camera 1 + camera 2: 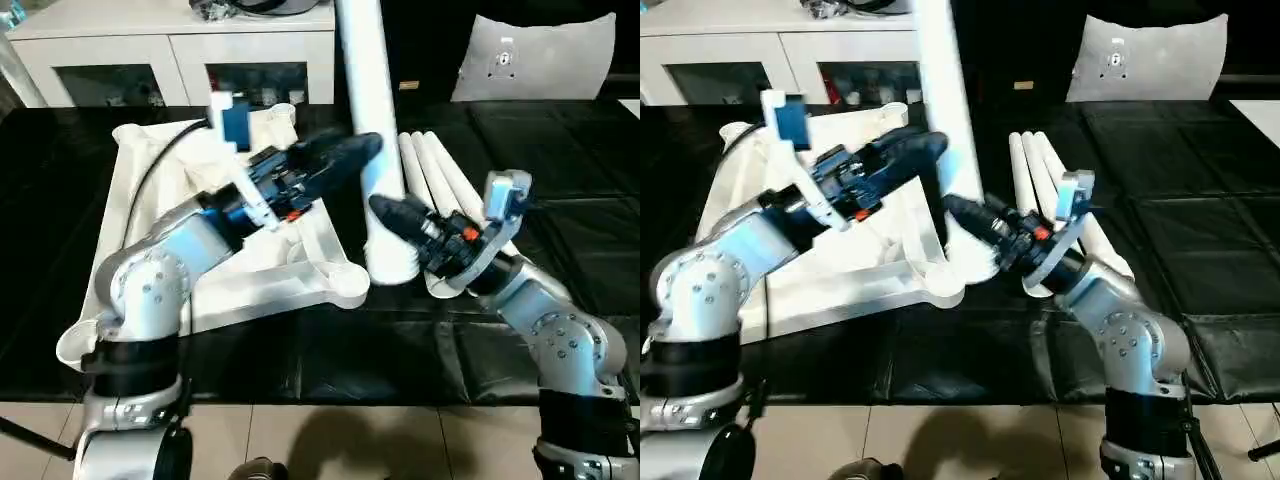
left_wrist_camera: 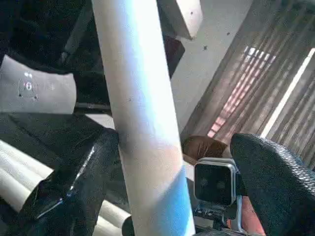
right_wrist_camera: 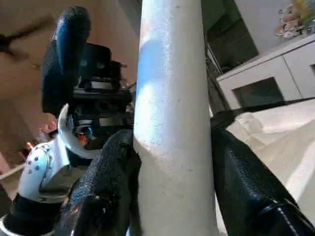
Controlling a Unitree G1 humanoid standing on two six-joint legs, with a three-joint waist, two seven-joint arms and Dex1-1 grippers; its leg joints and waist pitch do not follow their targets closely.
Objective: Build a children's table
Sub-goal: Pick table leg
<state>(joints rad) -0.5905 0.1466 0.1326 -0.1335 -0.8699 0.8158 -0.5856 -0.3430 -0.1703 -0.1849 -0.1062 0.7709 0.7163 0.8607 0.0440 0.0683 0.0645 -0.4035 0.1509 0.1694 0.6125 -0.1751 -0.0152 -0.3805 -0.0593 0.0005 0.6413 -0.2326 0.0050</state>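
The children's table top (image 1: 150,145) lies upside down on the black table, ribs up, on my left. One white leg (image 1: 372,130) is held upright just right of its near right corner socket (image 1: 345,280). My right gripper (image 1: 385,212) is shut on this leg low down, with both fingers (image 3: 108,172) pressed against it. Higher up, my left gripper (image 1: 362,150) is open around the same leg (image 2: 142,123): one finger (image 2: 74,177) touches it and the other stands well apart. Three spare legs (image 1: 440,170) lie side by side just right of the upright one.
A white cabinet (image 1: 170,50) stands behind the table. A grey cushion (image 1: 530,55) leans at the back right. Black mats (image 1: 560,150) cover the table to the right, and its front edge (image 1: 330,400) runs close to my body.
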